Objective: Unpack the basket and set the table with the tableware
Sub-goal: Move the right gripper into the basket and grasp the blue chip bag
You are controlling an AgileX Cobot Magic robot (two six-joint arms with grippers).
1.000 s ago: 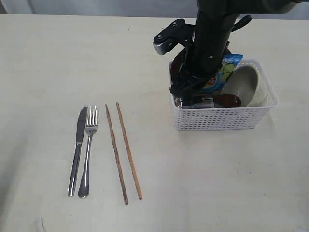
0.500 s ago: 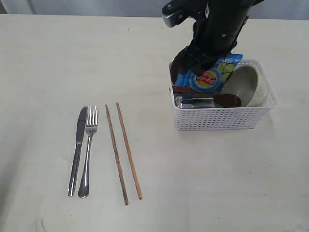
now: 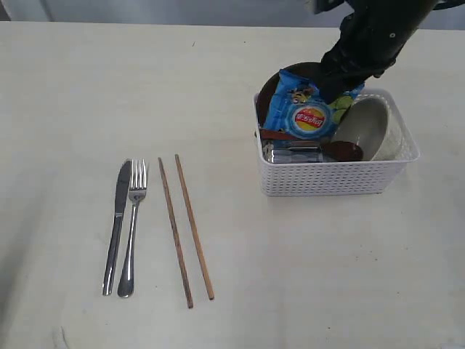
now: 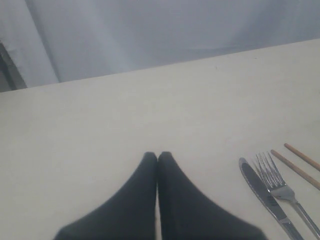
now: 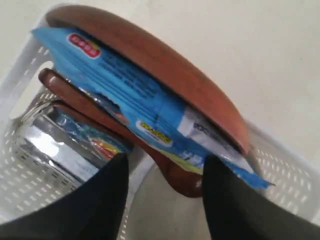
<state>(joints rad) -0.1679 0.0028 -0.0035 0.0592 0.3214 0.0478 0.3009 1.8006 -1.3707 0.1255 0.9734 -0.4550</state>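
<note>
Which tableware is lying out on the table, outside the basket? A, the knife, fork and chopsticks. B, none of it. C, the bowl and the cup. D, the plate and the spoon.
A: the knife, fork and chopsticks lie side by side on the bare table, while the bowl and plate sit inside the basket.

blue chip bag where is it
In the exterior view the blue chip bag stands in the left end of the basket, against the brown plate, left of the bowl.
</note>
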